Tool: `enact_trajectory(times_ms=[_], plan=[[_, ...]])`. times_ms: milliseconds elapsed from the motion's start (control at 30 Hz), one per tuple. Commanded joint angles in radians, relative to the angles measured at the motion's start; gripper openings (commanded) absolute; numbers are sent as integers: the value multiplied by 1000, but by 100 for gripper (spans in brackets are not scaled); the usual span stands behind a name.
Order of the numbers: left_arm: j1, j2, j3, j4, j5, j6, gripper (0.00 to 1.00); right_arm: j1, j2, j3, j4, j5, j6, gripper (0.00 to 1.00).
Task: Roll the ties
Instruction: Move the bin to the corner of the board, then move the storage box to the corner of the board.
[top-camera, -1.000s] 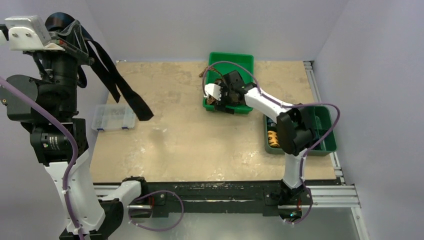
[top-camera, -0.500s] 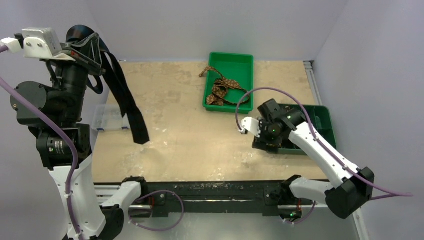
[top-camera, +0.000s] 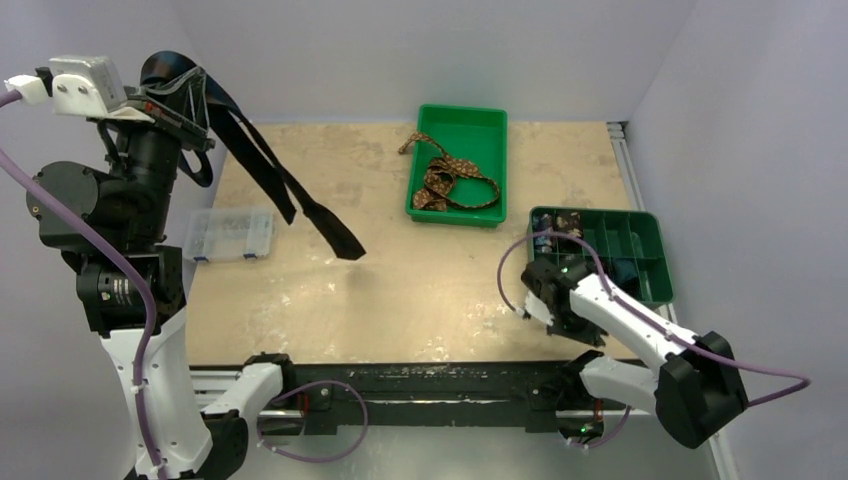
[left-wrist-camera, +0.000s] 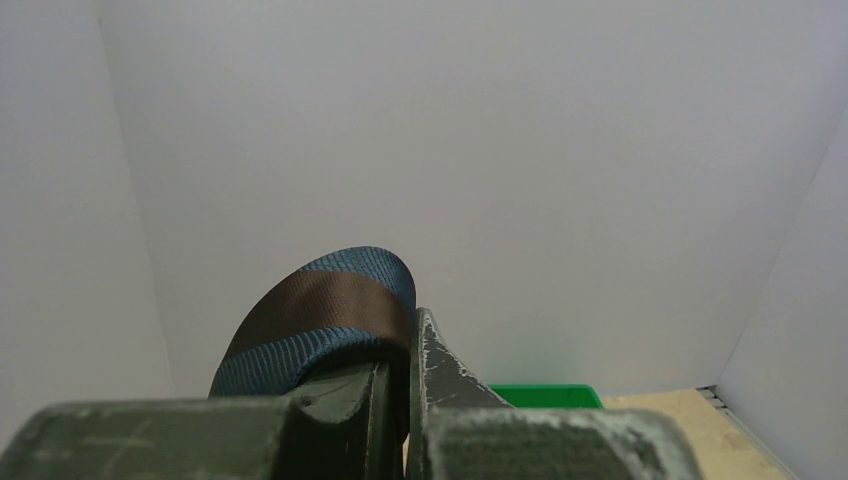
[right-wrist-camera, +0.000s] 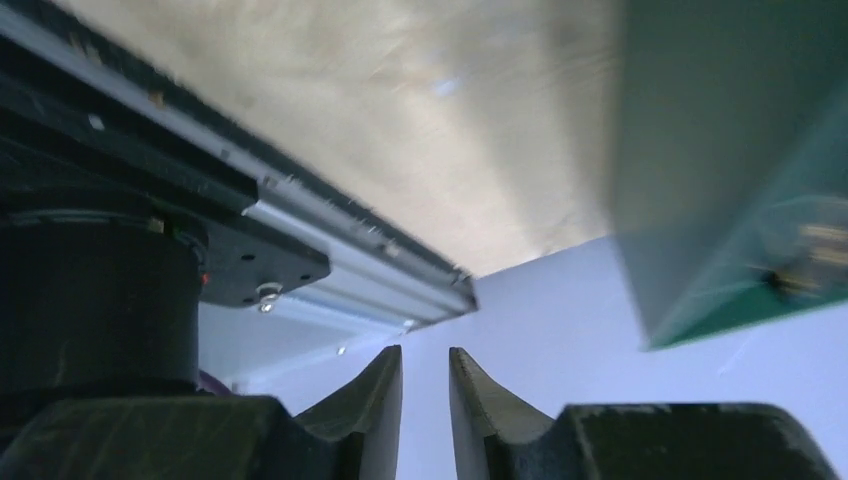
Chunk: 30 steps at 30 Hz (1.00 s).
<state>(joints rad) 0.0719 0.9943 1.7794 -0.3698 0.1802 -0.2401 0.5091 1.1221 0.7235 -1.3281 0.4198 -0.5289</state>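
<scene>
From above, my left gripper (top-camera: 178, 92) is clamping the dark necktie (top-camera: 300, 200) high at the left. The brown patterned tie (top-camera: 447, 182) is lying loose in the green tray (top-camera: 462, 113), and the divided organizer (top-camera: 600, 211) is holding small rolled items in its far-left cells. My left wrist view is showing jaws pressing onto that necktie's blue-and-brown fold; in my right wrist view, my right gripper (right-wrist-camera: 425, 355) is hanging empty beside the organizer, jaws a slit apart.

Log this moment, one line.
left gripper: shut on dark navy fabric tie | right gripper: empty, jaws narrowly apart | brown patterned tie: in green plastic tray
</scene>
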Motion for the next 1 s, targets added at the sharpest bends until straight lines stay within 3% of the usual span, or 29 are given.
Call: enact_trajectory(times_ms=[0,167,300,533,733,967], plan=[[7,-10,3,64,4,15,0,-5,-50,-177,-30,78,40,26],[8,-10,-10,63,19,14,0,-13,-49,-204,109,152,-18,33],[8,1,-26,58,66,-13,0,-56,13,-216,323,198,-108,36],[8,50,10,42,101,-35,0,-226,311,37,539,137,-220,30],[8,88,28,28,133,-42,0,-353,488,159,843,183,-468,31],[6,121,42,10,206,-39,0,-475,747,367,1088,192,-729,33]])
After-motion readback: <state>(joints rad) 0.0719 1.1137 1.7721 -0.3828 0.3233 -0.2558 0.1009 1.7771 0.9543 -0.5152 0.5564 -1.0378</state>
